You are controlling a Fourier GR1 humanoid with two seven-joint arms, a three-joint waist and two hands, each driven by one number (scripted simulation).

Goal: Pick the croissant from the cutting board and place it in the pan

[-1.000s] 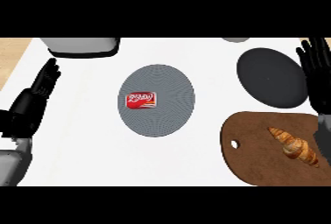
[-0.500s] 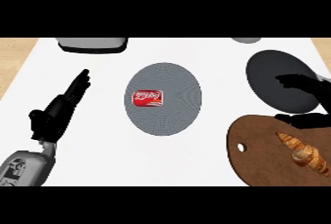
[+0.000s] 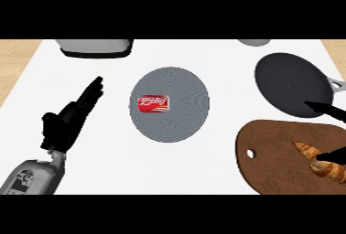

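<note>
The golden croissant [image 3: 310,150] lies on the right part of the brown cutting board [image 3: 273,153], close to the view's right edge. The dark grey pan [image 3: 292,84] sits just behind the board, its handle pointing right. My right hand [image 3: 326,109] comes in from the right edge and most of it is out of view. One straight finger reaches over the pan's near rim, and the thumb [image 3: 331,158] lies across the croissant's middle. My left hand [image 3: 67,121] rests open at the left, fingers straight and pointing away, holding nothing.
A grey oval plate [image 3: 169,80] in the middle carries a red soda can. A grey appliance [image 3: 94,47] stands at the back left and a grey bowl [image 3: 253,42] at the back right. Wooden floor shows past the counter's left and right edges.
My right hand has come down from beside the pan to the croissant, thumb now on it. The left hand has drifted right and slightly towards me. Pan, board and plate appear shifted as the view moved.
</note>
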